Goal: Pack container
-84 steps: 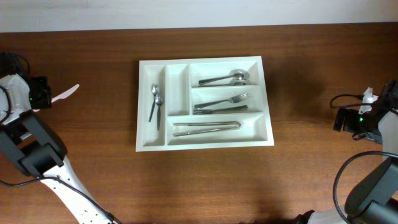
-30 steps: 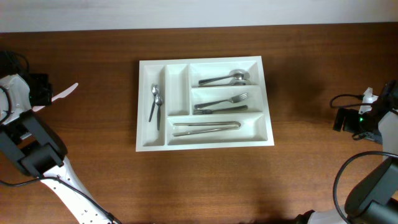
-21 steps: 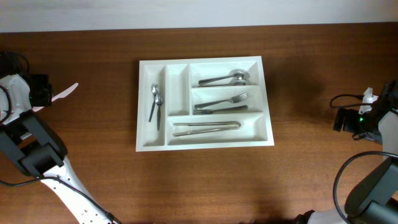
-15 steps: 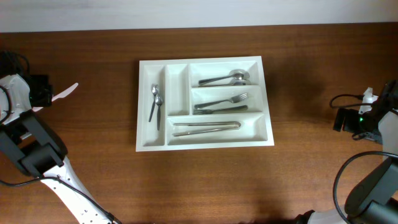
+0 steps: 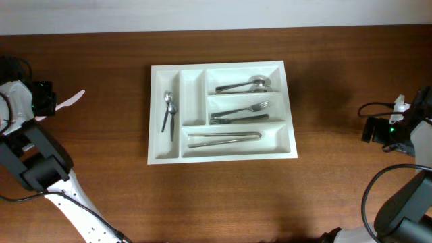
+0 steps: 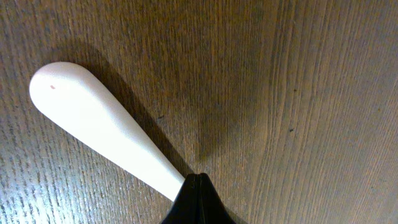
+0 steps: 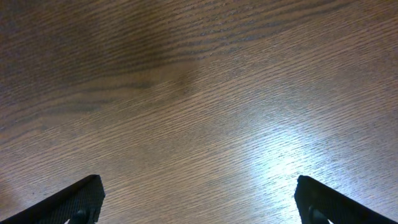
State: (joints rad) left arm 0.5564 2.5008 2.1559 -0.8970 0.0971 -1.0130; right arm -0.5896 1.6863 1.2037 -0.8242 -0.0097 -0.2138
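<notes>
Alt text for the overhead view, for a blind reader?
A white cutlery tray lies on the dark wooden table, with metal cutlery in four of its five compartments. At the far left, the left gripper is shut above a white utensil; at the far right, the right gripper is open.

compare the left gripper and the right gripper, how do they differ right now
The left gripper is shut and empty above a white utensil; the right gripper is open and holds nothing. The left gripper's fingers meet at a point, while the right gripper's fingers stand far apart over the table. The left gripper is at the table's left side, the right gripper at its right side. Both are well away from the container.
</notes>
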